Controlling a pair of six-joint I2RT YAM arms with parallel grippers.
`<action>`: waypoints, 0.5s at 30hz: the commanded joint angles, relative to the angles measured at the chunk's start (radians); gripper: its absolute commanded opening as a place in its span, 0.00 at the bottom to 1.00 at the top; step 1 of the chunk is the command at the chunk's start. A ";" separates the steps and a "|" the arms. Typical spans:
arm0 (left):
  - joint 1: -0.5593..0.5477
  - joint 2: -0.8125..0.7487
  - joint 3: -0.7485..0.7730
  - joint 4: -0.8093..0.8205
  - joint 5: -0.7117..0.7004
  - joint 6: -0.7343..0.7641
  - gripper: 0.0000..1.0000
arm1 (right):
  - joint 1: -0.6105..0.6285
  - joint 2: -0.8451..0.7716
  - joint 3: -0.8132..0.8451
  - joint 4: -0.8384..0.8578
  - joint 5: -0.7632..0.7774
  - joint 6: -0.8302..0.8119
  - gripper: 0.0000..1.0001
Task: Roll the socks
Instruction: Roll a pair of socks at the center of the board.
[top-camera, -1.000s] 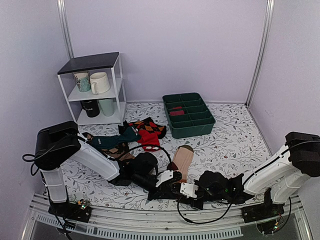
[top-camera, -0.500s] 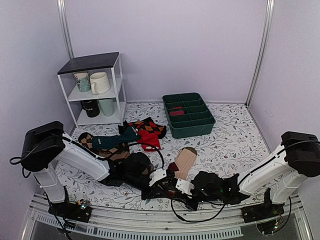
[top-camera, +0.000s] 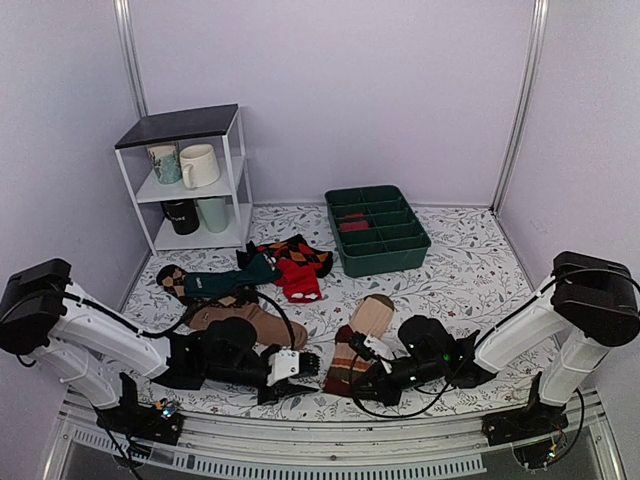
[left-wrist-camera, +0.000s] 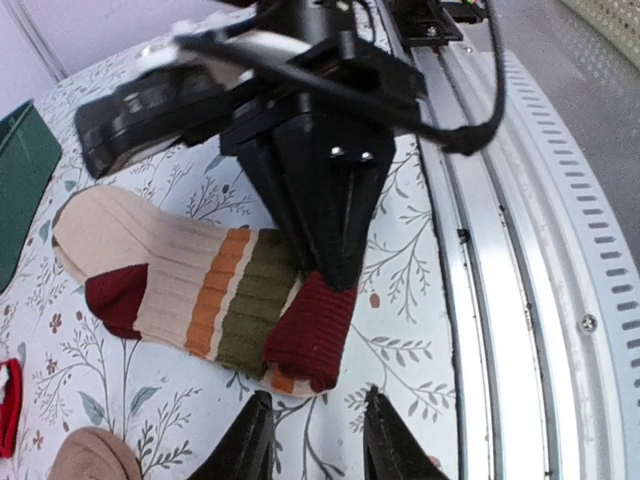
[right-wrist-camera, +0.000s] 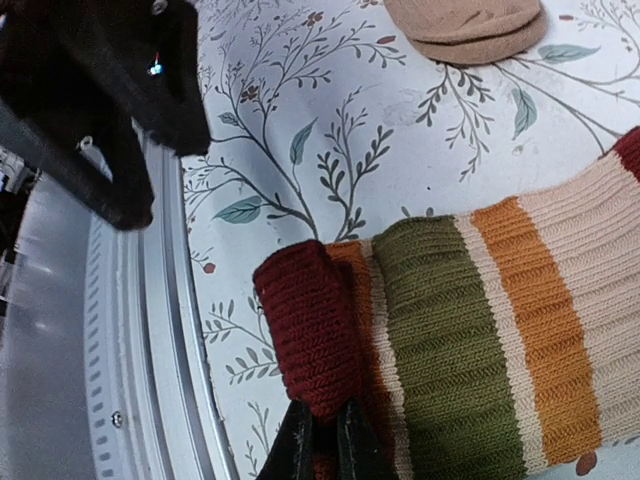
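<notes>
1. Within the last second the left arm's fingers (top-camera: 303, 362) had opened and drawn back along the near edge of the floral-patterned desk (top-camera: 470, 290), toward its left corner. They stood slightly spread, with nothing between them.
2. In the same second the right arm's fingers (right-wrist-camera: 297, 447) had pressed together on the maroon toe of the long beige ribbed knit socks with maroon, olive and orange stripes (top-camera: 355, 350).
3. This looked like a hand-over: the turned-back toe was now held by the right arm alone. The roll seemed barely begun, with only the toe doubled onto the striped foot and the beige leg lying flat.
4. The socks lay near the middle of the desk's near edge, cuff toward the far edge and toe toward the near one.
5. The right fingers pinched the folded toe at its nearest end. The left fingers pointed at that fold from the left side, near it but not touching.
</notes>
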 joint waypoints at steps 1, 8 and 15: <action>-0.054 0.068 0.007 0.105 -0.025 0.097 0.33 | -0.046 0.094 -0.042 -0.176 -0.199 0.126 0.03; -0.101 0.197 0.070 0.113 -0.080 0.154 0.33 | -0.102 0.115 -0.002 -0.261 -0.298 0.171 0.03; -0.126 0.143 -0.005 0.291 -0.181 0.208 0.41 | -0.111 0.153 0.022 -0.290 -0.318 0.145 0.03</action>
